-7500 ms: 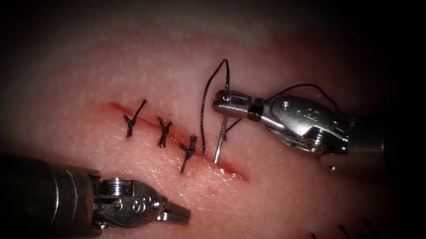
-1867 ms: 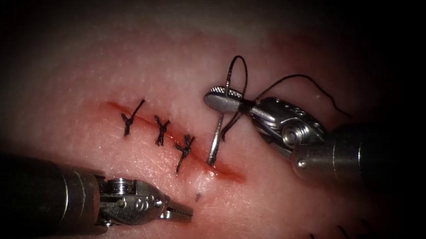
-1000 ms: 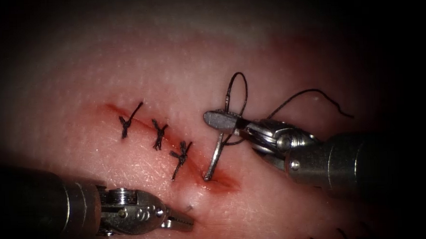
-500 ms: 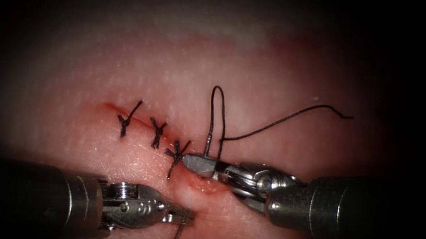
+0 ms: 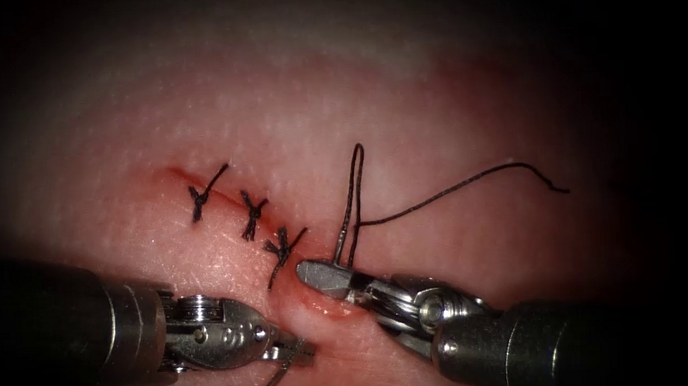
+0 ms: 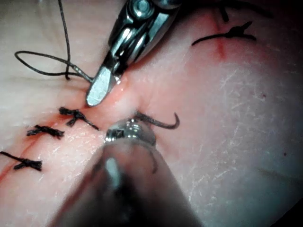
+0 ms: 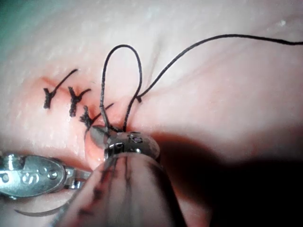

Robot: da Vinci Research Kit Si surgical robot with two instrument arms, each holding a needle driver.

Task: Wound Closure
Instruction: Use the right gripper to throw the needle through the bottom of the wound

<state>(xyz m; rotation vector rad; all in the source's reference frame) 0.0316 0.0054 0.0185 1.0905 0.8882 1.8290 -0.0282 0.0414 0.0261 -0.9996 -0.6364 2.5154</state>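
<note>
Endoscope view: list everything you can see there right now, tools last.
tissue: one, pink, under everything.
cut: one, red with fluid, running diagonally; the lower end is unstitched.
stitches: three, black, tied along the upper cut.
needle: one, curved, passing through the tissue; its tip end is out on the cut's left.
thread: one, black, looping up from the right end effector and trailing right.
left end effector: one, silver, at the needle's tip end; grip unclear.
right end effector: one, silver, shut on the needle's thread end at the cut.
</note>
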